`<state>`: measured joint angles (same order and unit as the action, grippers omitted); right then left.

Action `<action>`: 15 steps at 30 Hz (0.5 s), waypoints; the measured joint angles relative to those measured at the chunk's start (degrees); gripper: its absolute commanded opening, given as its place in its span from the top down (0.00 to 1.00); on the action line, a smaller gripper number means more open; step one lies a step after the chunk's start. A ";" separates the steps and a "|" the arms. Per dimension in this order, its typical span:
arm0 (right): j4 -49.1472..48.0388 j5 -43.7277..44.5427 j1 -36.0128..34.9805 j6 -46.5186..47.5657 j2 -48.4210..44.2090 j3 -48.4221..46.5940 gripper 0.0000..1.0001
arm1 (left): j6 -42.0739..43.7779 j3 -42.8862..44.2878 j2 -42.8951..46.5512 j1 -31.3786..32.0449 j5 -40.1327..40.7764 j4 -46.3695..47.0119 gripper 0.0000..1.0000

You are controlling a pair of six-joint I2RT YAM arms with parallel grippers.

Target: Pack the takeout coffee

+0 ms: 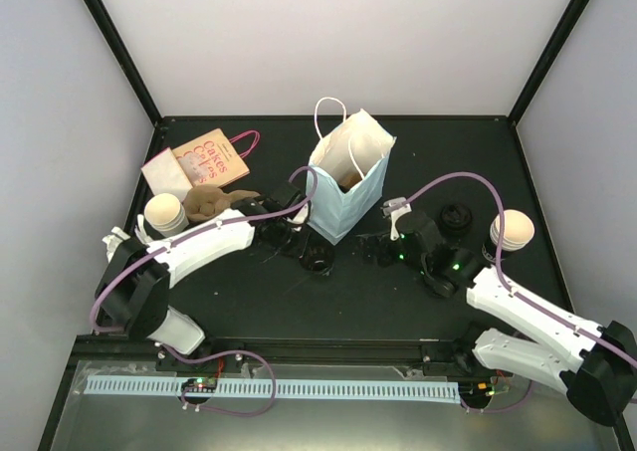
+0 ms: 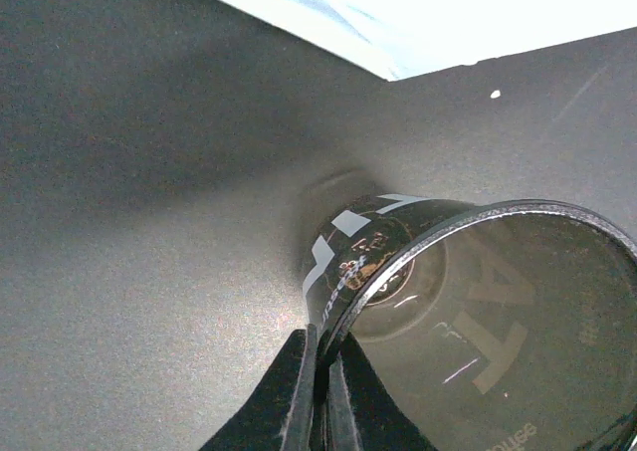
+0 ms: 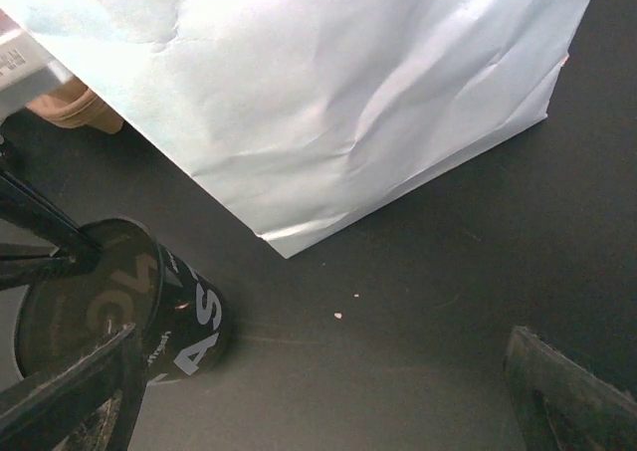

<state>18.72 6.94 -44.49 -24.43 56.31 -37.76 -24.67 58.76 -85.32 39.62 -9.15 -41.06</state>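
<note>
Black cup (image 2: 348, 257) with white lettering: my left tool (image 2: 320, 391) is pressed together on its rim, one finger inside the wall and one outside. The cup's base is on the table (image 1: 398, 302), just beside the near bottom corner of the pale blue paper bag (image 1: 348, 177). Its mouth seems to lean toward my left tool rather than stand straight up, though I cannot be sure of the tilt.

What matters for the next move is that the bag's open mouth is above and behind the cup, away from me, so I judge the cup has to rise up the bag's near face before it goes over the lip, its long axis brought upright.

My left arm is the nearer one and already has the hold. My right tool (image 3: 323, 337) is spread wide and empty, near the cup on the bag's other side.
</note>
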 measured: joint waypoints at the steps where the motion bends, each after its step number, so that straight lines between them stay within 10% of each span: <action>1: 0.31 0.00 0.15 -0.22 -0.33 0.02 0.00 | -0.15 0.00 -0.57 0.00 0.07 0.00 0.93; 15: 1.70 0.48 0.61 -1.27 0.85 0.52 0.00 | -2.27 0.13 -1.79 0.26 0.63 0.31 0.48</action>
<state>20.43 7.42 -43.88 -25.69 57.17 -37.23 -26.94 58.89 -87.11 39.88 -8.51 -40.75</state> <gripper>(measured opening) 1.000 0.459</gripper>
